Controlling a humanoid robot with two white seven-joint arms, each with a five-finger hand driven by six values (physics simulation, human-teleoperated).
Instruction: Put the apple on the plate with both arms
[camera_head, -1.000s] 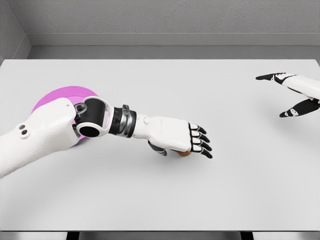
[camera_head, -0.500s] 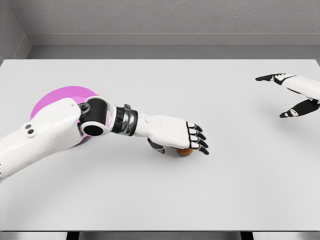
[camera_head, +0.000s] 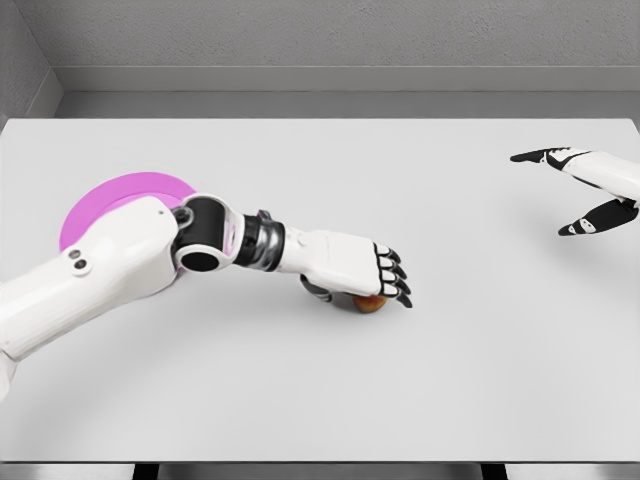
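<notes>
- Where the flat white table (camera_head: 320, 400) lies nearest the camera, its surface is bare, and the white left arm (camera_head: 90, 285) enters from the lower left and crosses it toward the middle.
- Past a black elbow joint and a grey banded wrist, the white left hand (camera_head: 355, 270) with black fingertips lies palm down near the centre of the table.
- Its fingers (camera_head: 392, 278) curl down over the small reddish-brown apple (camera_head: 369, 304), which sits on the tabletop under the palm; the thumb reaches in below from the near side, so the hand is cupped around the fruit, though only a sliver of it shows.
- Behind the left upper arm, toward the left edge, the round pink plate (camera_head: 110, 197) rests flat on the table, partly hidden by the arm and well apart from the apple.
- Farther back at the right edge, the white right hand (camera_head: 585, 190) hovers over the table with thumb and fingers spread wide, holding nothing.
- Beyond the table stands a grey wall (camera_head: 320, 40).
</notes>
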